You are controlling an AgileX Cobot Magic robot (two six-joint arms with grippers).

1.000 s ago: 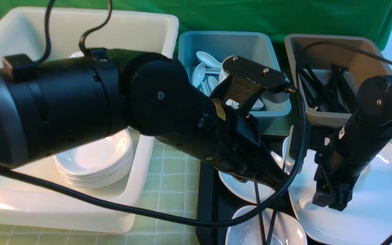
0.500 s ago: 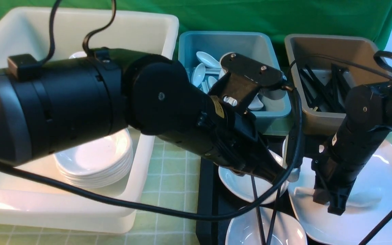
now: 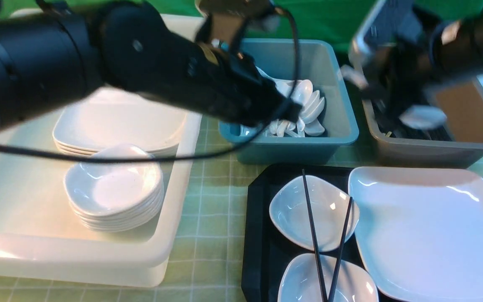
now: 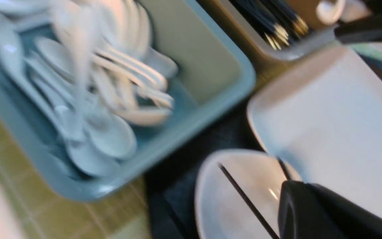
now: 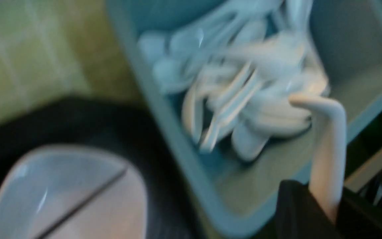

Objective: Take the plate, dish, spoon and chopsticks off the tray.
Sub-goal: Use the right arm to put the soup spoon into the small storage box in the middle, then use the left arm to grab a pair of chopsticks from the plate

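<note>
the spoon (image 3: 422, 116) hung off the tray (image 3: 256, 235), its handle (image 5: 327, 156) clamped in the right jaws. in the front view its bowl showed against the near left part of the brown bin (image 3: 468, 110); the right wrist view had the blue bin (image 3: 338, 110) of white spoons beyond the handle's tip. both views were blurred, so which bin it was over i could not tell.

on the tray the plate (image 3: 430, 235) filled the right side, its left edge just beside two small dishes (image 3: 292, 212) (image 3: 302, 285). the chopsticks (image 3: 313, 228) lay across both dishes, closing toward the near edge, with one tip reaching past the upper dish's far rim. the tray's far edge sat near the blue bin's front wall.

the left arm (image 3: 162, 71) reached across to the blue bin, its jaws together above the spoon pile. that bin's right edge showed bare floor.

a strip of green-checked bench (image 3: 212, 209) ran between the tray's left rim and the white bin (image 3: 170, 247), which held stacked dishes (image 3: 113, 188) and plates (image 3: 120, 126).
</note>
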